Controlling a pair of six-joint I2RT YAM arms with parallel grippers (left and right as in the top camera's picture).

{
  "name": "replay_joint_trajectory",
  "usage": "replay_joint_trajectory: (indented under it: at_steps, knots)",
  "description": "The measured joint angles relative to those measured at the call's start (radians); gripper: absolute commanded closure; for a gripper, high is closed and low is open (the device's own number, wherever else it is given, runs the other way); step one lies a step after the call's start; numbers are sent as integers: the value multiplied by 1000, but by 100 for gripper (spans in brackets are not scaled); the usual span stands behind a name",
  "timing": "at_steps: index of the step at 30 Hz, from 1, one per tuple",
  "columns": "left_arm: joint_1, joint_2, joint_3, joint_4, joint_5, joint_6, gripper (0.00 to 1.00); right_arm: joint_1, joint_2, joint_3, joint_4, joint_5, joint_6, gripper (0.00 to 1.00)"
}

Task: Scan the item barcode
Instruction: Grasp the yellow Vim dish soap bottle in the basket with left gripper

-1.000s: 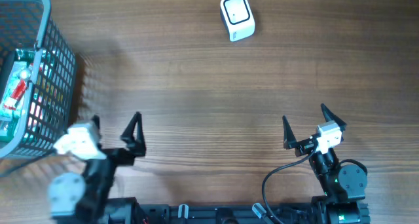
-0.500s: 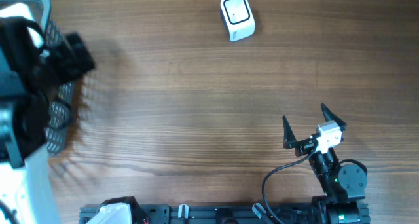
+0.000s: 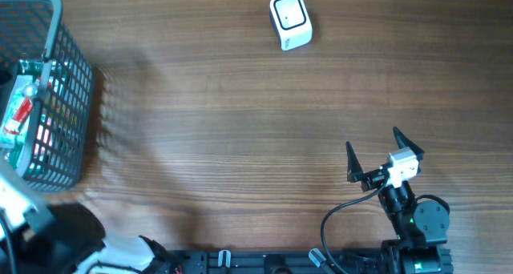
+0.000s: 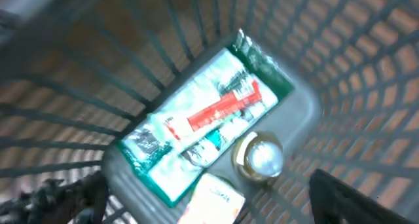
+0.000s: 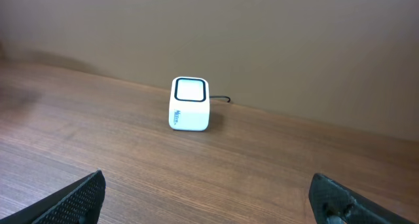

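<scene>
Basket (image 3: pixel 76 90) cut by left edge; packet (image 4: pixel 209 116) print blurred (unreadable).

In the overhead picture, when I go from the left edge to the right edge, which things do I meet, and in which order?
wire basket → white barcode scanner → right gripper

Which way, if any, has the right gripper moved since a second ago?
No. The right gripper sits at the same spot, below and right of the white scanner, jaws open.
</scene>
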Motion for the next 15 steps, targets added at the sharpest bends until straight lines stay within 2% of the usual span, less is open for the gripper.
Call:
replay_joint_trajectory:
  at_steps: [1, 4, 15]
  knots:
    - [18, 36, 0, -8, 48, 29, 22, 0, 0, 0, 0, 0, 0, 0]
    - [50, 96, 0, -16, 174, 134, 20, 0, 0, 0, 0, 0, 0, 0]
    - [49, 251, -25, -9, 305, 245, 17, 0, 0, 0, 0, 0, 0, 0]
